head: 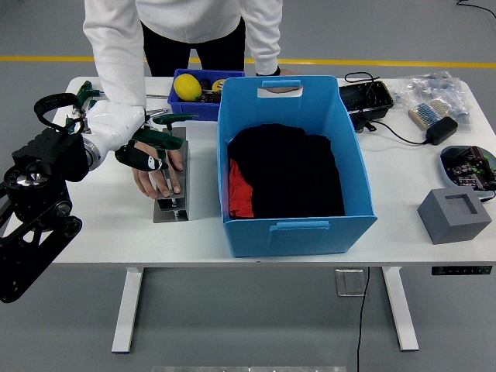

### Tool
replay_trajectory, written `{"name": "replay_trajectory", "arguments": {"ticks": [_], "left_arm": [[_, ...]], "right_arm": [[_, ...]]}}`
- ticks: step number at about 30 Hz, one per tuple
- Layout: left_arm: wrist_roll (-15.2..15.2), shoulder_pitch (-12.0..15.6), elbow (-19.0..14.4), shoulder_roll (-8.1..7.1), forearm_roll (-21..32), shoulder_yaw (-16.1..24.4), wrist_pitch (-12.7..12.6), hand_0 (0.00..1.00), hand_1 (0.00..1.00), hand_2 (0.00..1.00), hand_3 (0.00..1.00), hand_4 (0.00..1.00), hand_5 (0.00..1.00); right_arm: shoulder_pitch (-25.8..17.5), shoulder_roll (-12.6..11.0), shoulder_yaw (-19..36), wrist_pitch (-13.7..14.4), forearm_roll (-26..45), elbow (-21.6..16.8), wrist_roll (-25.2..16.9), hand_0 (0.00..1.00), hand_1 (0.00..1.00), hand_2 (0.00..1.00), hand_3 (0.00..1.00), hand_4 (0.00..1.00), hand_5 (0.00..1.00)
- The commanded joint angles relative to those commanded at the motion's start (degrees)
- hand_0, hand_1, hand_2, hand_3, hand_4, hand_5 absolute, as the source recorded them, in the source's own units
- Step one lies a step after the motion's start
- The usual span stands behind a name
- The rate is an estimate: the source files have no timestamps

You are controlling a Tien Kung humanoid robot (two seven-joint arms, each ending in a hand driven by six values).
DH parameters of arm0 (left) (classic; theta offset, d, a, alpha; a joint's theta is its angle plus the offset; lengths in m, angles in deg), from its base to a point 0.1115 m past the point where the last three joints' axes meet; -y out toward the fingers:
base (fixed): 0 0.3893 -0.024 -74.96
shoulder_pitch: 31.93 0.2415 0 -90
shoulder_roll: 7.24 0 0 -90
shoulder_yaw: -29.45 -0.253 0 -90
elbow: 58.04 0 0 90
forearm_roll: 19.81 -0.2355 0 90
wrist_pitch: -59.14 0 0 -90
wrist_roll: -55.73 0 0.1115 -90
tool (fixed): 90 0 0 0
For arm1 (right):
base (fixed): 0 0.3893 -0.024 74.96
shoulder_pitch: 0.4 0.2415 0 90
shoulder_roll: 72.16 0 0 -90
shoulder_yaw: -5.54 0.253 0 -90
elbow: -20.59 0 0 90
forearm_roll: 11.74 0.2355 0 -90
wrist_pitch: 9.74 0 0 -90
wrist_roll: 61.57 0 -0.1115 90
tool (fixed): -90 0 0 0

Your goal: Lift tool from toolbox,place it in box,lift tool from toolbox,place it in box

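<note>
A grey tool stand [172, 208] lies left of the big blue box [298, 225] and carries green T-handled tools. My left hand [146, 157], black fingers on a white forearm, is over the stand's far end, curled around one green-handled tool [161, 139]. A second green handle [175, 118] sticks out just behind it. A person's hand [152, 183] presses flat on the stand beneath my fingers. The blue box holds black and red cloth [283, 174]. My right arm is out of view.
A small dark-blue bin [190, 108] with a yellow object [187, 87] sits behind the stand. More green tools [85, 93] lie at the far left. On the right are a black tray [364, 99], a charger [440, 129] and a grey block [454, 215]. The person stands at the far edge.
</note>
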Motion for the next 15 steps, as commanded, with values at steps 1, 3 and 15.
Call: {"name": "replay_trajectory", "arguments": {"ticks": [1,3,15], "left_arm": [[0.0,-0.1,0.1,-0.02,0.0,-0.1,0.1,0.433,0.324,0.334,0.401,0.998,0.593],[0.2,-0.4,0.3,-0.10,0.0,-0.2,0.2,0.431,0.321,0.328,0.366,0.998,0.600],[0.7,-0.8,1.3,-0.32,0.9,-0.8,0.2,0.426,0.288,0.298,0.328,0.998,0.605]], "right_arm": [[0.0,0.0,0.0,0.0,0.0,0.0,0.0,0.676,0.646,0.715,0.579,0.784,0.730],[0.0,0.0,0.0,0.0,0.0,0.0,0.0,0.675,0.645,0.715,0.579,0.784,0.730],[0.0,-0.1,-0.1,0.0,0.1,0.0,0.0,0.676,0.645,0.715,0.580,0.784,0.729]]}}
